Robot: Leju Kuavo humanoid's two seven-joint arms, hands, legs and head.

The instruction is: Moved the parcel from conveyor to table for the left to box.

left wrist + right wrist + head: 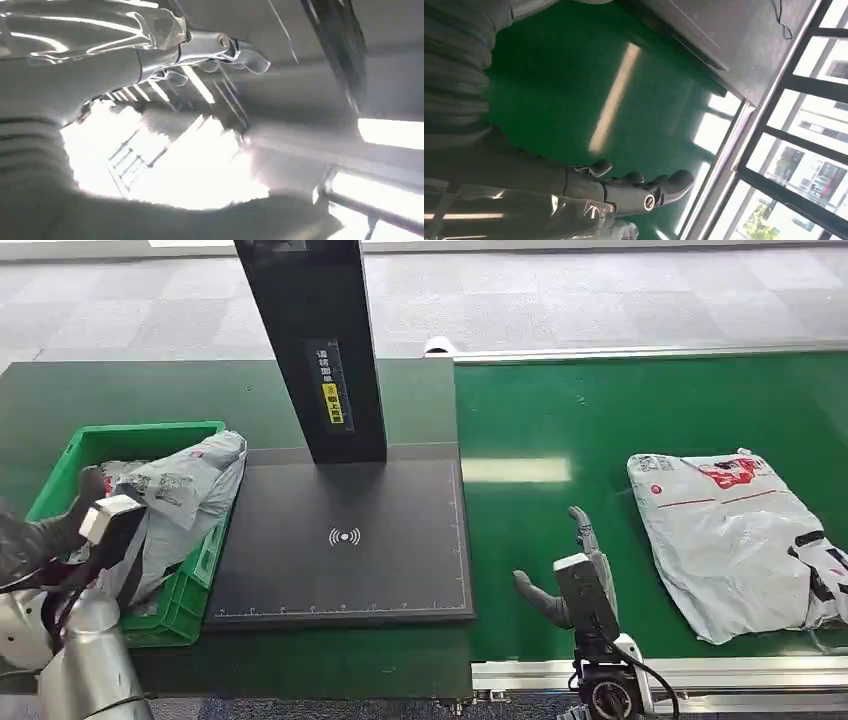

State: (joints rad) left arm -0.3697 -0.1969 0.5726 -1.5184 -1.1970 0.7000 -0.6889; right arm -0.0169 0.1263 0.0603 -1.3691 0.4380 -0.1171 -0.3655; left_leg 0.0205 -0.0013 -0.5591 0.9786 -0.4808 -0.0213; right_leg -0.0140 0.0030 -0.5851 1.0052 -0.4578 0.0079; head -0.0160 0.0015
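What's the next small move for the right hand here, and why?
Probably reach the right hand rightward along the belt to the grey parcel. The hand hovers open over bare green belt, holding nothing, and that parcel lies flat to its right, untouched. The left hand is at the parcel in the green bin, and the black scanner pad is bare.

Grey plastic mailer parcel with red and black print (735,540): lies flat on green conveyor belt (600,420), on its right side, crumpled, one corner near belt's near edge. Second grey plastic mailer parcel with dark print (180,500): slumped in green plastic crate (150,432) on table's left side, draped over crate's right rim, wrinkled.
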